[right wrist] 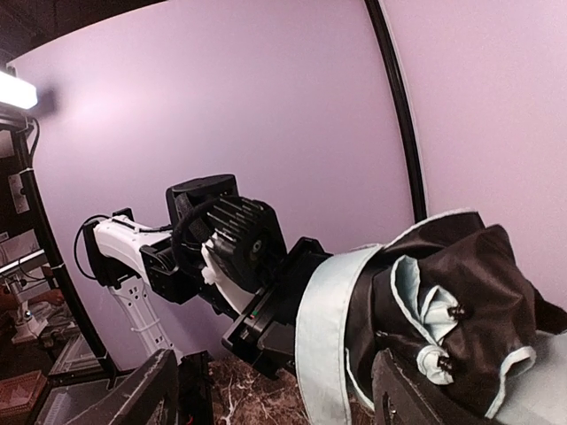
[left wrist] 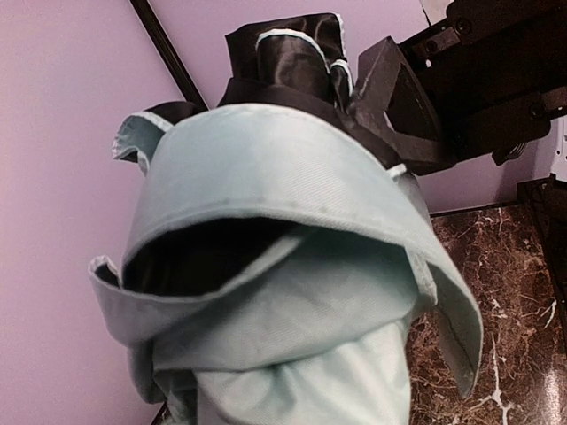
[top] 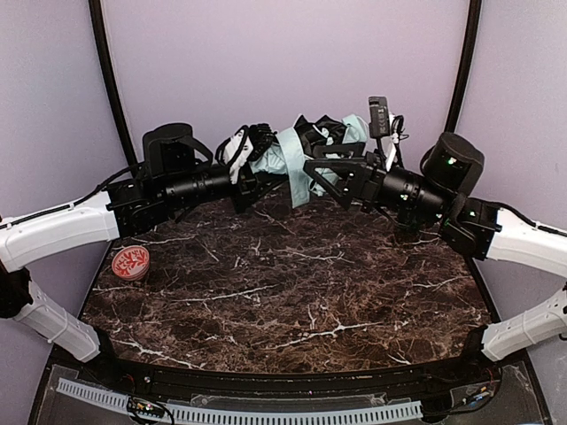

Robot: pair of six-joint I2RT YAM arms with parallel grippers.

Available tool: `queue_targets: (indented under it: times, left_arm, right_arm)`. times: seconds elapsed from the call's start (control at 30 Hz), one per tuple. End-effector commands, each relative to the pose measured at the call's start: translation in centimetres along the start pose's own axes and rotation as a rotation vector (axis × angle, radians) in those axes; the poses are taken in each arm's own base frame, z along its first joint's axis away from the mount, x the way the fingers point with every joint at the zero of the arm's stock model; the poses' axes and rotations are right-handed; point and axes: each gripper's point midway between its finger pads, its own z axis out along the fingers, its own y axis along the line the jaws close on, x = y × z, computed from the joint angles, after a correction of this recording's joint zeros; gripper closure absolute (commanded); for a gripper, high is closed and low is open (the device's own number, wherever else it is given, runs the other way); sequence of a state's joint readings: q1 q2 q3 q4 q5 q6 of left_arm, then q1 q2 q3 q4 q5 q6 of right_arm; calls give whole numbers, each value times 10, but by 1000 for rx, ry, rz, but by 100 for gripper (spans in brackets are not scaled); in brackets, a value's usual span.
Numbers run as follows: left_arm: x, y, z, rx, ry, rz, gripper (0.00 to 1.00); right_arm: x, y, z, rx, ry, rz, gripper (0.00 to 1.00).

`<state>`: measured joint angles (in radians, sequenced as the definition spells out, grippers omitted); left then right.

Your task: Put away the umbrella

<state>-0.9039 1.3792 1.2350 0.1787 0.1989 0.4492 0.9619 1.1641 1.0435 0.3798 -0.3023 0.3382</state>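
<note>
Fabric of the umbrella [left wrist: 292, 204] fills our left wrist view, pale mint on the outside and black within, so we cannot see the left fingers there. From the top camera we find the umbrella [top: 306, 142] folded into a loose bundle and held in the air at the far side of the table [top: 292, 301], close to the purple wall [top: 283, 62] and between the two arms. The left gripper [top: 252, 173] reaches into the bundle from the left. Its fingertips are buried in the cloth, and since nothing else carries the bundle, we read it as grasping the umbrella. The right gripper [top: 321, 177] comes in from the right with its jaws spread wide, released. In our right wrist view its two fingers [right wrist: 155, 390] stand far apart at the bottom edge. The dark folds sit just above the right-hand one, and we cannot tell whether they touch it. A mint band [top: 297, 181] of the umbrella hangs from the bundle toward the marble top, in the gap between the grippers. A small red disc [top: 130, 262] lies on the table near its left edge, well apart from the umbrella.
</note>
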Motion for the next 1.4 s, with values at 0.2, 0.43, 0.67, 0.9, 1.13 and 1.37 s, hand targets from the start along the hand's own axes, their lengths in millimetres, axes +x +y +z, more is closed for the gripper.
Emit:
queue_targets:
  times: [0.2, 0.43, 0.67, 0.9, 1.13, 1.37]
  left_arm:
    - [-51, 13, -11, -18, -150, 27, 100]
    - [-48, 30, -10, -130, -150, 56, 100]
    - [-46, 26, -3, -120, -161, 33, 100]
    - [-50, 30, -3, -144, -171, 38, 100]
    - [-54, 34, 2, -154, -186, 36, 100]
    - [-55, 40, 0, -178, -184, 57, 100]
  right_arm:
    - [36, -38, 4, 110, 108, 39, 29]
    - [50, -53, 8, 166, 108, 55, 32]
    - [48, -50, 19, 133, 51, 62, 35]
    - [55, -43, 16, 94, 53, 78, 36]
    - [79, -28, 12, 63, 68, 141, 39]
    - [87, -17, 0, 86, 23, 182, 36]
